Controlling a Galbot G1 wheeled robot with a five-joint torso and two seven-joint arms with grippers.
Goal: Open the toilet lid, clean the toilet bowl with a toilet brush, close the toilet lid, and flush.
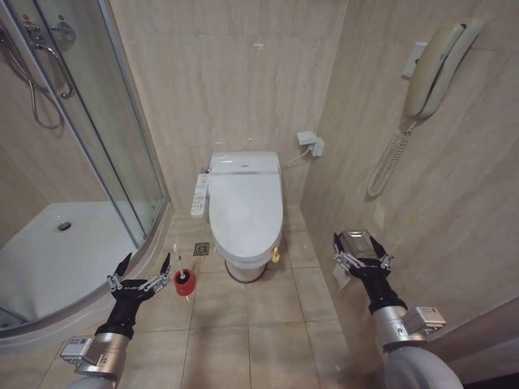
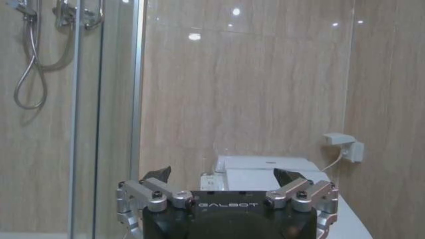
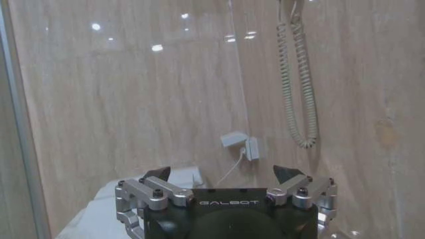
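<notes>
- The left tool (image 1: 144, 270) was held level well above the floor with its fingers spread wide and nothing between them, just beside the red cup holder (image 1: 184, 283) in the head view.
- The right tool (image 1: 362, 250) hovered near the right wall, level with the front of the toilet; its fingers stood apart and bare in the right wrist view (image 3: 226, 175).
- The toilet brush (image 1: 184, 276) stood upright in that holder on the floor tiles, near the shower tray's (image 1: 49, 259) curved edge and front-left of the toilet. Its thin stick would likely be light and stiff, best pinched on the handle above the cup; the holder looked light enough to tip.
- The toilet lid (image 1: 245, 207) lay closed on the toilet bowl (image 1: 243, 265), against the back wall. Glossy plastic would probably be slippery and hinged at the rear, so the yellow ring (image 1: 276, 255) at its front edge seemed the surest place to hook and lift.
</notes>
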